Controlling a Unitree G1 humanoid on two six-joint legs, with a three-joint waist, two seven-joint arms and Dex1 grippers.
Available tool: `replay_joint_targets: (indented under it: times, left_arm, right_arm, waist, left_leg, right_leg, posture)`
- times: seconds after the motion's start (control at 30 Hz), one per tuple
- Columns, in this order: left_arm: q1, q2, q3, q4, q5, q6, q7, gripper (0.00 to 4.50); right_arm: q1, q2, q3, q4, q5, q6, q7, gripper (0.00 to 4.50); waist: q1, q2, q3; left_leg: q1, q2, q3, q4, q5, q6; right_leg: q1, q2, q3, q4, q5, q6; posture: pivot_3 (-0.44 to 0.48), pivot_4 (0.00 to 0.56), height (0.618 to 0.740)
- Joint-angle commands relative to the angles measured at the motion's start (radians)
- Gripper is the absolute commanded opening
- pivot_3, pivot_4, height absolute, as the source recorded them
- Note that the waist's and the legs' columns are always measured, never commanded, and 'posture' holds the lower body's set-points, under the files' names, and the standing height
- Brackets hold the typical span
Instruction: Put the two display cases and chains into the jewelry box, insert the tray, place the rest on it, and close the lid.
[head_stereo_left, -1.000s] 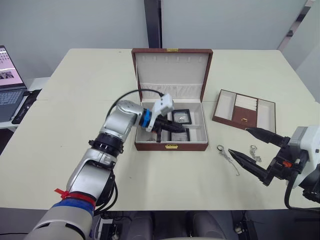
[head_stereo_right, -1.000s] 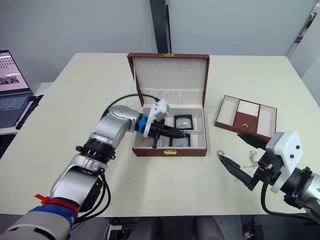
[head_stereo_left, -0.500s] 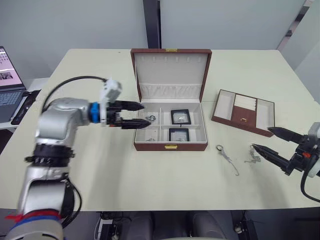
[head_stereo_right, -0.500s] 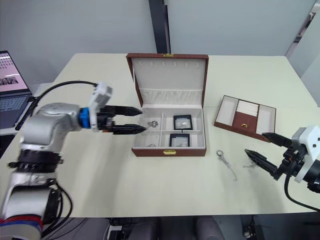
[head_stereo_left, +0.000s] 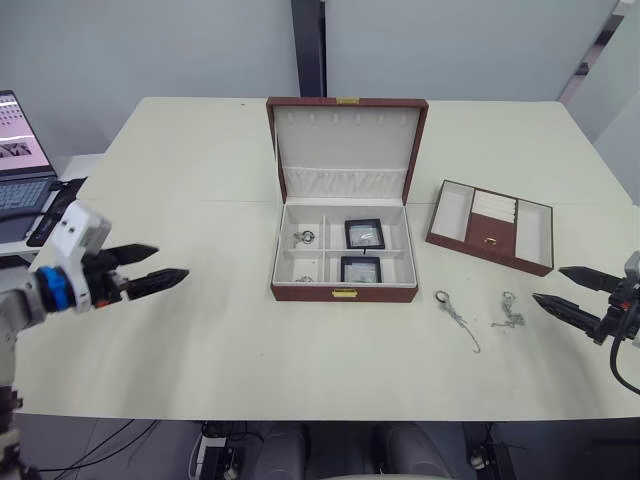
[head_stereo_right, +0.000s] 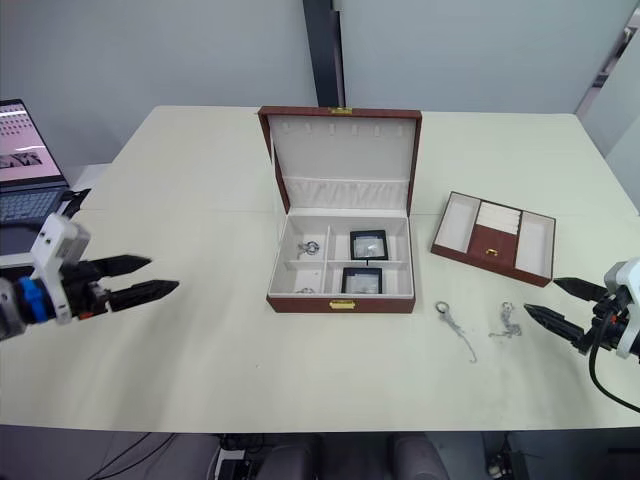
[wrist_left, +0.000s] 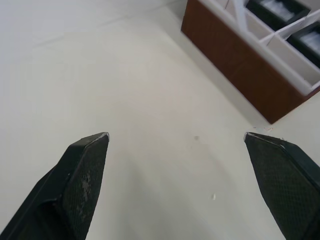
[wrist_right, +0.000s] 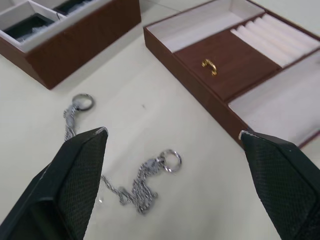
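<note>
Since a second ago the left gripper (head_stereo_left: 150, 266) has left the jewelry box (head_stereo_left: 345, 252) and pulled far back to the table's left edge, and the right gripper (head_stereo_left: 564, 291) has drawn back toward the right edge.

In the left eye view, the left gripper hangs over bare table (head_stereo_left: 200, 180) with its fingers spread and nothing between them, well apart from the box. A laptop (head_stereo_left: 18, 170) sits beyond the table's left side. The box stands open at the middle, lid upright. Two display cases (head_stereo_left: 364, 234) lie in its right compartments, one behind the other, and a ring-ended chain (head_stereo_left: 302, 237) lies in the back left compartment. The tray (head_stereo_left: 489, 225) rests on the table to the right of the box. Two more chains lie in front of it: one (head_stereo_left: 455, 314) near the box's front right corner, the other (head_stereo_left: 508, 310) just beside the right gripper, whose fingers are parted and empty.

The right eye view gives the same layout.

In the left wrist view, the box's front corner lies ahead of the spread fingers (wrist_left: 80, 175).

In the right wrist view, one loose chain lies between the wide fingers (wrist_right: 75, 170), untouched, with the other to the left and the tray up to the right.
</note>
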Motion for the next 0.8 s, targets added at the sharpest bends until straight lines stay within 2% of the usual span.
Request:
replay_joint_targets:
  times: [0.03,0.27,0.53,0.8]
  left_arm:
    - [0.067,0.007,0.106,-0.069,-0.026,-0.004,0.037,4.48]
    - [0.248,-0.030,0.205,-0.085,-0.018,-0.054,0.084,4.48]
    - [0.315,-0.060,0.221,-0.119,-0.040,-0.078,0.121,4.48]
    - [0.329,-0.055,0.217,-0.137,-0.058,-0.081,0.139,4.48]
  right_arm:
    - [-0.021,-0.025,-0.008,0.052,-0.036,-0.047,0.025,4.50]
    - [-0.052,-0.015,0.010,0.128,-0.080,-0.085,0.035,4.50]
    - [-0.075,-0.015,0.026,0.180,-0.104,-0.110,0.042,4.50]
    - [-0.088,-0.015,0.033,0.197,-0.116,-0.117,0.050,4.50]
  waist:
    - [-0.001,0.000,0.000]
    - [-0.001,0.000,0.000]
    - [-0.001,0.000,0.000]
    - [-0.001,0.000,0.000]
  left_leg:
    - [0.000,0.000,0.000,0.000,0.000,0.000]
    - [0.001,0.000,0.001,-0.001,0.000,0.000]
    - [0.001,0.000,0.001,-0.001,0.000,0.000]
    - [0.001,0.000,0.001,-0.001,0.000,0.000]
  right_leg:
    - [0.000,0.000,0.000,0.000,0.000,0.000]
    - [0.000,0.000,0.001,0.000,0.000,0.000]
    - [0.000,-0.001,0.001,0.000,0.000,0.000]
    - [0.000,-0.001,0.001,0.000,0.000,0.000]
  posture:
    - [0.000,0.150,0.740]
    - [0.000,0.150,0.740]
    - [0.000,0.150,0.740]
    - [0.000,0.150,0.740]
